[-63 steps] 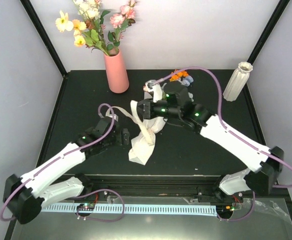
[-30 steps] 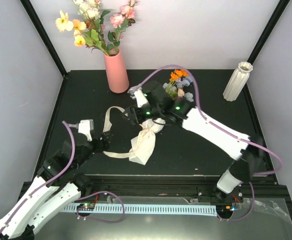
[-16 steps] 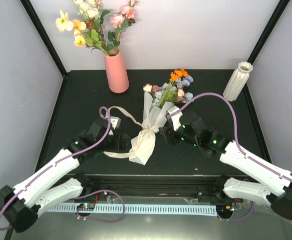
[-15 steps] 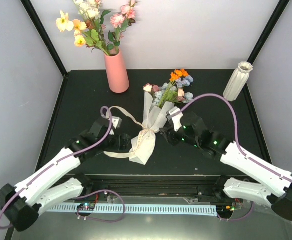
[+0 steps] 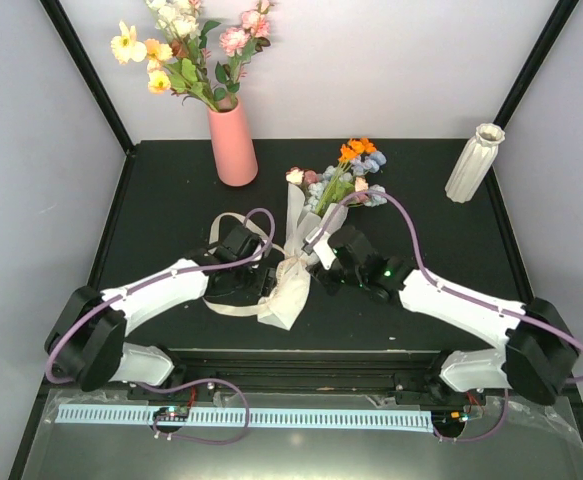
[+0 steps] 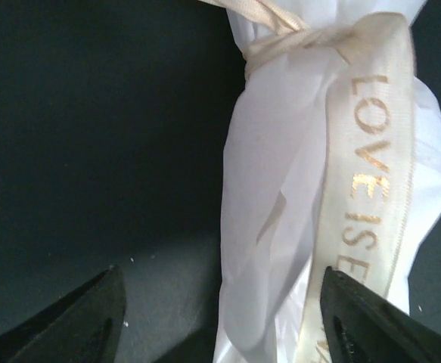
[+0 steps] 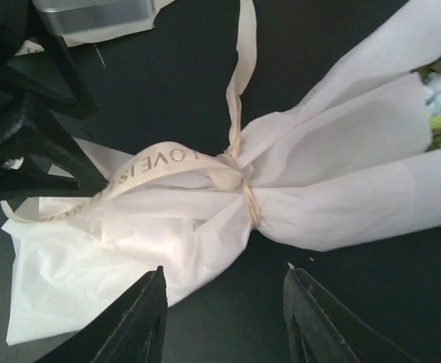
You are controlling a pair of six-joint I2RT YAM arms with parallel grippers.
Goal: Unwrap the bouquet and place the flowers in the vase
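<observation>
Here, the tied bouquet (image 5: pixel 293 258) lies mid-table on the black table (image 5: pixel 161 200), pale walls (image 5: pixel 391 60) around.
Its flowers (image 5: pixel 353 160) point to the back, the paper tail (image 5: pixel 283 305) toward the arms. The left gripper (image 6: pixel 220 302), jaws apart, sits just left of the paper; the right gripper (image 7: pixel 224 276), also unclenched, faces the ribbon knot (image 7: pixel 239 178) from the right. The vase (image 5: pixel 474 162) stands well apart, back right.

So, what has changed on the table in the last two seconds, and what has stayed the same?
The right gripper drew back from above the paper-wrapped bouquet of small artificial flowers to its right side; the left gripper pulled away, then returned on its left. Both flank the tied waist, open, holding nothing. Bouquet, white ribbed ceramic vase and salmon-pink vase stayed put.
</observation>
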